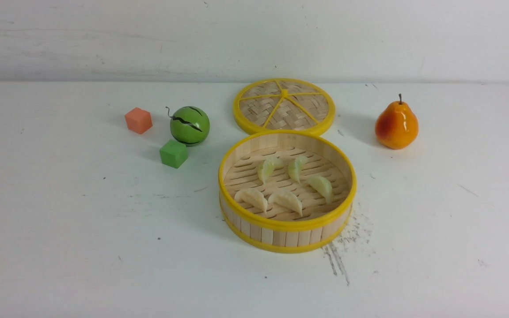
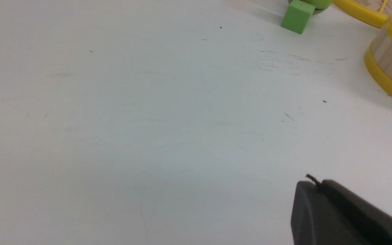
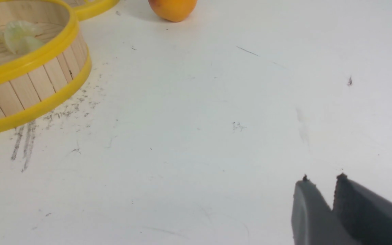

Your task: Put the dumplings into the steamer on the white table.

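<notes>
The round bamboo steamer [image 1: 287, 226] with yellow rims stands in the middle of the white table [image 1: 104, 243]. Several pale cream and light green dumplings [image 1: 286, 199] lie on its slatted floor. Neither arm shows in the front view. In the left wrist view my left gripper [image 2: 318, 183] is shut and empty over bare table, with the steamer's wall [image 2: 391, 58] off to one side. In the right wrist view my right gripper [image 3: 322, 178] stands slightly open with nothing between its fingers. It is well apart from the steamer [image 3: 29, 85], where green dumplings [image 3: 19, 37] show inside.
The flat woven lid [image 1: 284, 106] lies just behind the steamer. An orange-yellow pear [image 1: 396, 124] stands at the back right. To the left are a green ball [image 1: 189, 125], a green cube [image 1: 173, 153] and an orange cube [image 1: 138, 120].
</notes>
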Robot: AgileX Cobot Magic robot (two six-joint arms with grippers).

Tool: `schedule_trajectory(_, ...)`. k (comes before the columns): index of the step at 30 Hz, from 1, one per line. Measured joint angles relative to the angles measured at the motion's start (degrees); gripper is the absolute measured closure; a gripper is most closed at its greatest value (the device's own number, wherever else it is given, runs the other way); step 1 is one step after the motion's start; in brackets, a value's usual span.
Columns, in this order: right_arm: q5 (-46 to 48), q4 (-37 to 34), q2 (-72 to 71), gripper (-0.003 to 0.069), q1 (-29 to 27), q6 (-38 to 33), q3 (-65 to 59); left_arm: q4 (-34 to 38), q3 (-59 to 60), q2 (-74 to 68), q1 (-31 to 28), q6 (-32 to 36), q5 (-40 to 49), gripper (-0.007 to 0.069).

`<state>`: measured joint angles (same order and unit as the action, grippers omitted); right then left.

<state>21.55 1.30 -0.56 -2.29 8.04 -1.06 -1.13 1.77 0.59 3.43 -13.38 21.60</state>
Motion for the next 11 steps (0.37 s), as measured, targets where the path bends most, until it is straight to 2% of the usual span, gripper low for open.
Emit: schedule_trajectory(11,0.0,0.0,0.0,0.0532,0.0,0.0,0.0,0.0,0.0,0.0,0.0,0.0,0.0,0.0617)
